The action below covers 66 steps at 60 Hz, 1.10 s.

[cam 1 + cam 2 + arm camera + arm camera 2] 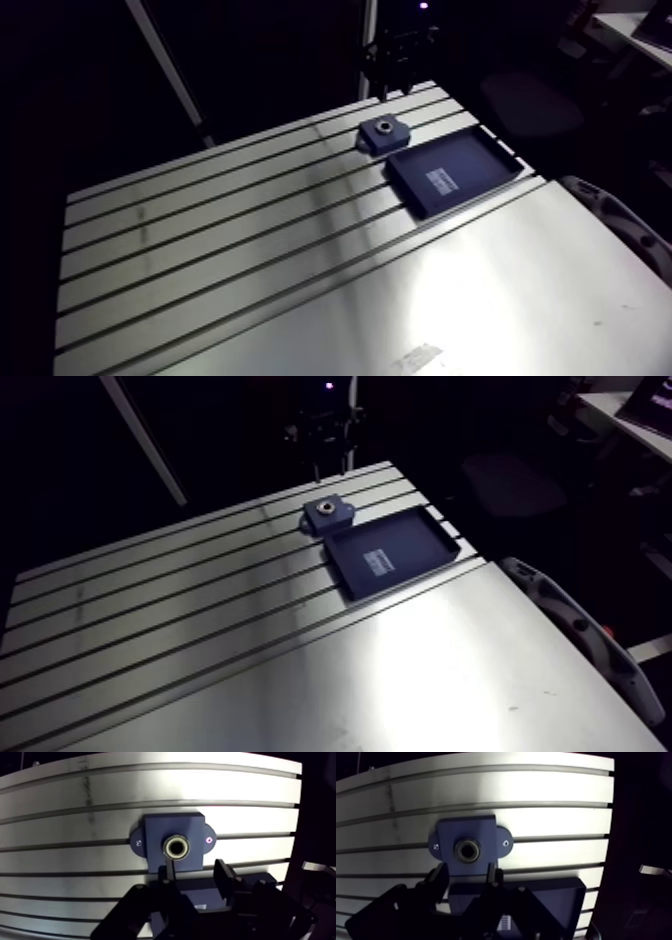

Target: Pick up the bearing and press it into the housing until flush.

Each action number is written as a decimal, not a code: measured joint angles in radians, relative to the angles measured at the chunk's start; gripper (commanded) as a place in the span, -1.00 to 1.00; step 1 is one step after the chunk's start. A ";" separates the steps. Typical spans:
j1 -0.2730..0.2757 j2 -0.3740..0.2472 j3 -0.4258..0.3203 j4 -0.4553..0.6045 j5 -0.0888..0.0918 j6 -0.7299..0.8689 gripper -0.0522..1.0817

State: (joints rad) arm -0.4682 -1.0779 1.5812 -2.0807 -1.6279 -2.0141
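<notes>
The robot's gripper hangs above the far right part of the slotted aluminium table. In the wrist view its two dark fingers stand apart, open, with only the surface below showing between them.

Just ahead of the fingers lies the housing, a blue block sitting flat across the table's slots. It has a rounded ear on each side, and each ear carries a small screw. The bearing sits in the housing's central bore, showing as a pale metal ring around a dark hole. The pictures do not show whether its face is level with the block.

A shallow dark-blue tray lies just beside the housing, on its near right side in the arm view. Whether the two touch cannot be told. The tray bears a small pale label on its floor. In the wrist view the tray's far edge lies under the gripper.

In the arm view the gripper is a dark shape above the table's far edge, beyond the housing.
</notes>
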 measured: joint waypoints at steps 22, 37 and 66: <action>0.000 0.031 -0.001 0.007 0.008 -0.003 0.99; 0.001 0.049 -0.010 0.025 0.004 0.001 0.99; 0.002 0.074 -0.013 0.036 0.009 0.002 0.99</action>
State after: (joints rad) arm -0.4666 -1.0044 1.5684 -2.0448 -1.6191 -2.0119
